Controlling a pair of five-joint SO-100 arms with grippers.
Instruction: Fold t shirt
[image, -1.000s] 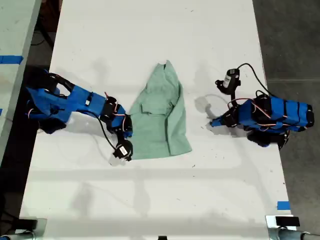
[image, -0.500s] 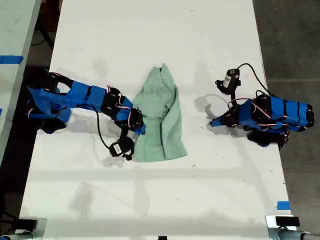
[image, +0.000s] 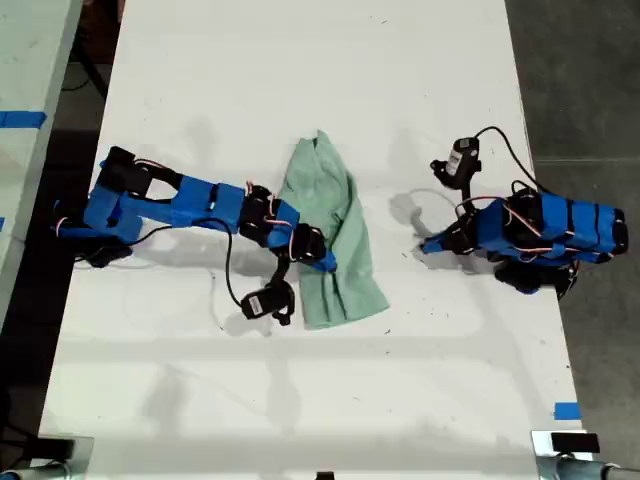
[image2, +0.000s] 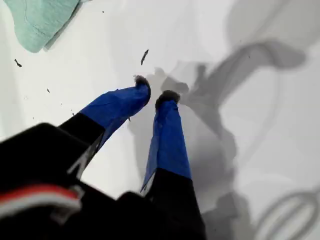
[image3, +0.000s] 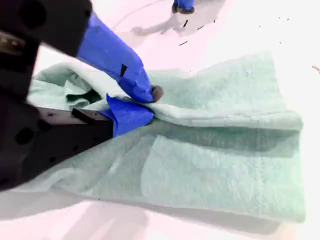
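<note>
The pale mint-green t shirt (image: 335, 215) lies bunched and folded lengthwise in the middle of the white table (image: 300, 400). My second gripper (image: 325, 262) reaches in from the exterior view's left and is shut on a pinched fold of the t shirt (image3: 225, 150), with its blue fingertips (image3: 142, 87) pressed together on the cloth. My first gripper (image: 425, 246) rests low over bare table at the exterior view's right, apart from the shirt. Its blue fingers (image2: 167, 130) are slightly open with nothing between them. A corner of the t shirt (image2: 40, 20) shows in the first wrist view.
A black wrist camera (image: 262, 303) on its cable hangs beside the second arm. Cables loop above the first arm (image: 490, 140). Dark floor (image: 590, 80) borders the table at the exterior view's right; another table (image: 25, 90) stands at its left. Blue tape (image: 567, 410) marks the table's edge.
My second gripper has moved toward the exterior view's right, pulling the shirt's edge across with it, so the shirt is narrower and more bunched. The first arm has stayed still.
</note>
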